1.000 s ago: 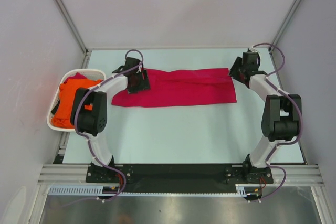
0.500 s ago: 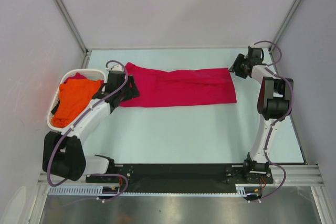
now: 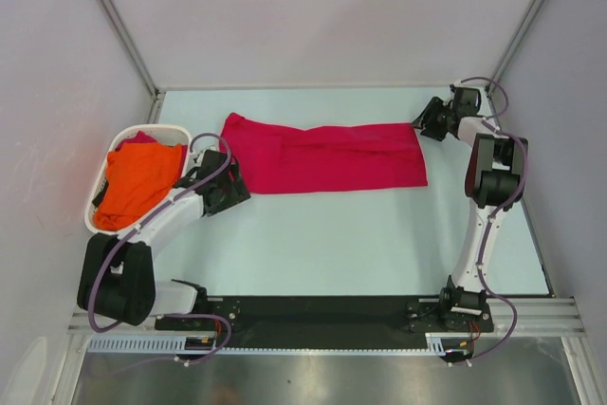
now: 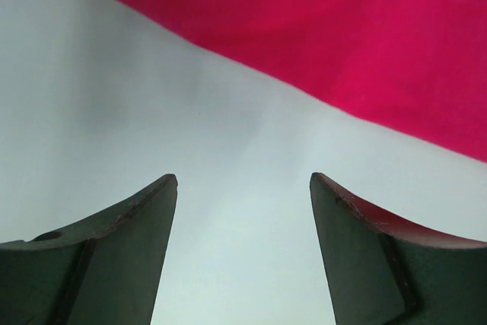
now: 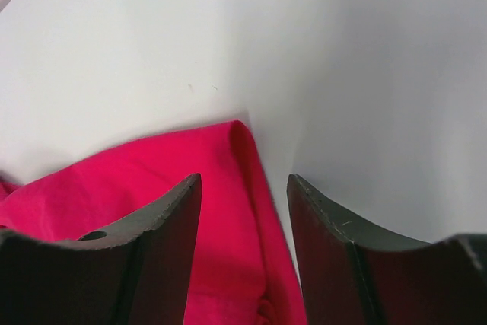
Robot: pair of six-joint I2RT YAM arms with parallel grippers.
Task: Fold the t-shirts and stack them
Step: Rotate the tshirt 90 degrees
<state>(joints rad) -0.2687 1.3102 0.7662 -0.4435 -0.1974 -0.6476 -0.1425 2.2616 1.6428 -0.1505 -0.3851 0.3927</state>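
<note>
At the left, the white oval basket (image 3: 156,130) holds the crumpled orange t-shirt (image 3: 133,182). A bit of red cloth at its far rim is too small to identify. The left gripper (image 3: 223,192) hangs released over the table (image 3: 332,234), just beside the near left corner of the crimson t-shirt (image 3: 332,158), not touching it. This shirt lies folded in a long band. Over its far right corner the right gripper (image 3: 424,123) stands with jaws apart, pinching nothing, and hides that corner from above.

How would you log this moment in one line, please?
red t-shirt: flat folded strip | orange t-shirt: in basket | left end effector: open, empty | right end effector: open over red corner
</note>
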